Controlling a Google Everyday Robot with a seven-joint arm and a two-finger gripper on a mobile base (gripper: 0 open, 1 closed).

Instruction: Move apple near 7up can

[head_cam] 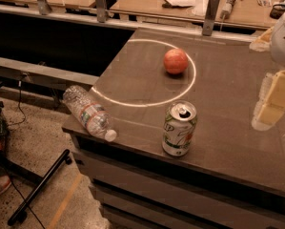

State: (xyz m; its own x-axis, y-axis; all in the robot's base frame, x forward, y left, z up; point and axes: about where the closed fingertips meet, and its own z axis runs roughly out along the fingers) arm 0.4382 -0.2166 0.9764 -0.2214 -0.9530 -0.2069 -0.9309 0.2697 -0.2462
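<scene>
The apple [175, 61] is round and reddish-orange and sits on the dark table [228, 142], inside a bright ring of light toward the back. The 7up can [179, 128] stands upright near the table's front edge, silver-white with green lettering and an opened top. It is in front of the apple, with a clear gap between them. My gripper [270, 104] hangs at the right edge of the view, above the table's right side, well to the right of both the apple and the can. It holds nothing that I can see.
A clear plastic water bottle [87, 112] lies on its side at the table's front left corner, partly over the edge. A railing with metal posts [211, 14] runs behind the table. The floor drops away on the left, with a black bar [39, 187] and cables.
</scene>
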